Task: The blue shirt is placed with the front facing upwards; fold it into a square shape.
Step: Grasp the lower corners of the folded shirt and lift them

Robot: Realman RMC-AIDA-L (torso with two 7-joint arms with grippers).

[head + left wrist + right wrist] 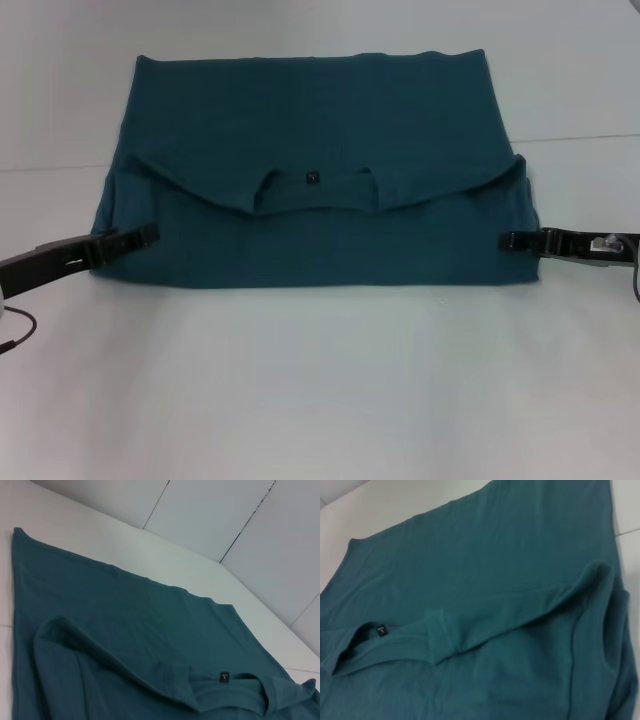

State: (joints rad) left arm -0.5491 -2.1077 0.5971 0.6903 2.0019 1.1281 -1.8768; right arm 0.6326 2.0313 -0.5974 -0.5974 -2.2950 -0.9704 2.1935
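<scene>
The blue shirt [320, 190] lies flat on the white table [320, 390], plain teal side up. Its collar end is folded over toward me, so the neck opening and small dark label [311, 178] sit mid-cloth. The label [224, 677] and the folded flap also show in the left wrist view, and the label [381, 630] shows in the right wrist view. My left gripper [140, 238] reaches the shirt's left side edge, low on the table. My right gripper [512, 240] meets the right side edge at the same height. Both tips overlap the cloth edge.
Bare white tabletop [320, 400] stretches between the shirt's near edge and me. A seam line in the table surface [580, 137] runs behind the shirt's right side. Pale wall panels [225, 515] rise beyond the table's far edge.
</scene>
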